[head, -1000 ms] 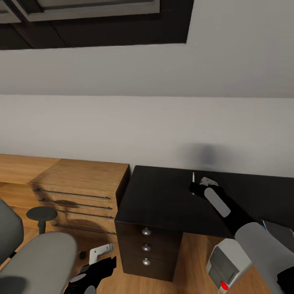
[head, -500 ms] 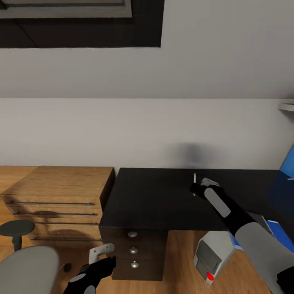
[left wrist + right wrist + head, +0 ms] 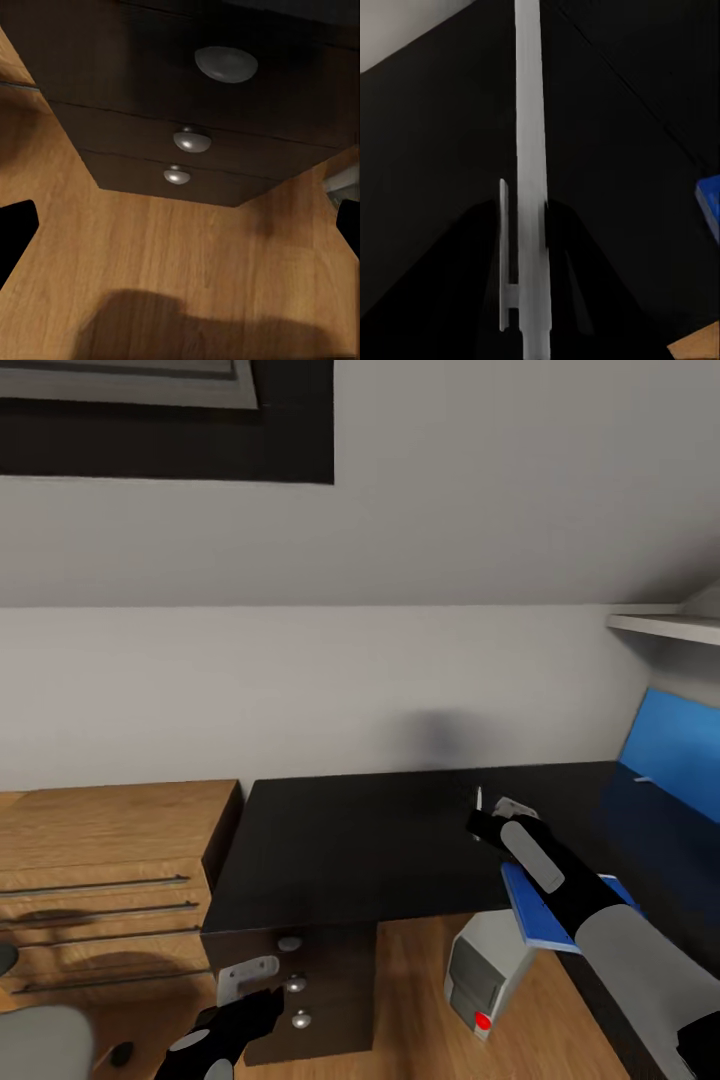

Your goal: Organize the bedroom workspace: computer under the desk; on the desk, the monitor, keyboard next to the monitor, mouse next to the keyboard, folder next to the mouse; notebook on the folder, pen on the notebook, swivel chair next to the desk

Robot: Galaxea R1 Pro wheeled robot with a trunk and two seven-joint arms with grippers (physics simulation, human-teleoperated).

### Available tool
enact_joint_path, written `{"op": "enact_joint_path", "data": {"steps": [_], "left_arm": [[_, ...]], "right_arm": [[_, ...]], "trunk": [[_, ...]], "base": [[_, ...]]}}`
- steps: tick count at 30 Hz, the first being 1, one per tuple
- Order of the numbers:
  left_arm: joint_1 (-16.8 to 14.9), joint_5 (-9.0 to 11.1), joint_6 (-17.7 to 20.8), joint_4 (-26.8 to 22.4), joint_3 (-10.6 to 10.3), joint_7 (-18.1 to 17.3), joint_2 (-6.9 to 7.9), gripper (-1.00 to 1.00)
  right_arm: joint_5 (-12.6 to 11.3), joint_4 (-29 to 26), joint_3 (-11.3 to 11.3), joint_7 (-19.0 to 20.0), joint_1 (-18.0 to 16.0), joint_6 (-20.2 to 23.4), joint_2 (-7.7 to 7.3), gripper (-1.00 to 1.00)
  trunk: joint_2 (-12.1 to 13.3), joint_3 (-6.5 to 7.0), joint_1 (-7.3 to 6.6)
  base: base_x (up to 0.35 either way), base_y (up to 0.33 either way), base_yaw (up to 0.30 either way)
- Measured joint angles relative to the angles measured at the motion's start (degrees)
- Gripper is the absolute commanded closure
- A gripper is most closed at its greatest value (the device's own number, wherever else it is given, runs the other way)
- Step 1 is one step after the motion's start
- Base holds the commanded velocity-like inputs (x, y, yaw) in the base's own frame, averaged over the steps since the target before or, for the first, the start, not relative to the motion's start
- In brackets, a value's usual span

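The right tool (image 3: 482,812) hovers over the black table (image 3: 350,850), pressed together on a thin pale pen (image 3: 529,150). At 4 o'clock from it the blue folder (image 3: 535,915) overhangs the table edge above the computer (image 3: 480,975). The left tool (image 3: 245,985) hangs spread before the drawer knobs (image 3: 191,139).

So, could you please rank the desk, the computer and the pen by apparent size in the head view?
1. Desk
2. Computer
3. Pen, a thin sliver at the right gripper

I saw a broad bare stretch of desk (image 3: 350,840) open ahead. The drawer unit (image 3: 300,990) and computer (image 3: 485,975) blocked the space below.
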Motion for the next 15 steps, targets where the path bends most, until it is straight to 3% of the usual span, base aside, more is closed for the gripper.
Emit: {"op": "enact_joint_path", "data": {"steps": [9, 15], "left_arm": [[0.00, 0.00, 0.04, 0.00, 0.00, 0.00, 0.00, -1.00], [0.00, 0.00, 0.04, 0.00, 0.00, 0.00, -0.04, -1.00]], "right_arm": [[0.07, 0.02, 0.05, -0.41, 0.00, 0.03, 0.06, 1.00], [0.09, 0.02, 0.05, -0.45, 0.00, 0.08, 0.04, 1.00]], "trunk": [[0.00, 0.43, 0.00], [0.00, 0.72, 0.03]], "base": [[-0.001, 0.000, -0.261], [-0.190, 0.000, -0.261]]}}
